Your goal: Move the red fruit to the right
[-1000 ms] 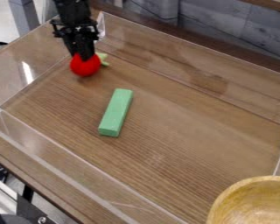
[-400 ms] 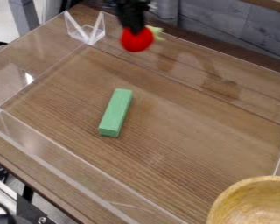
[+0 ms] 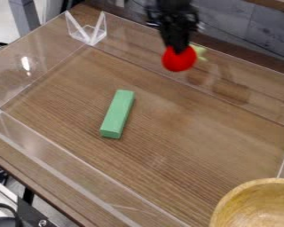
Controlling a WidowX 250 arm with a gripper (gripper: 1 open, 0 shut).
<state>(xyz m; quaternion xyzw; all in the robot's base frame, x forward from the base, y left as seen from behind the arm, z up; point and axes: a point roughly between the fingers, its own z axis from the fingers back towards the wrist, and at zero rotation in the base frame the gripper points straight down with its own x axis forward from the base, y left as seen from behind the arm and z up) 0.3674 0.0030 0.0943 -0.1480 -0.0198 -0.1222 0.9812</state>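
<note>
The red fruit (image 3: pixel 177 58) is a small round bright-red toy with a pale-green tuft on its right side. It hangs above the wooden table near the far wall of the clear enclosure, right of the middle. My black gripper (image 3: pixel 177 49) comes down from above and is shut on the fruit's top. The fingertips are partly hidden behind the fruit.
A long green block (image 3: pixel 117 113) lies on the wooden table (image 3: pixel 192 133) left of centre. Clear plastic walls (image 3: pixel 38 62) ring the work area. A wooden bowl (image 3: pixel 263 207) sits at the front right corner. A clear folded stand (image 3: pixel 88 28) is at the far left.
The gripper has lifted the red fruit off the table at the far left and carried it to the right along the back wall, now slightly lower than half a second ago.
</note>
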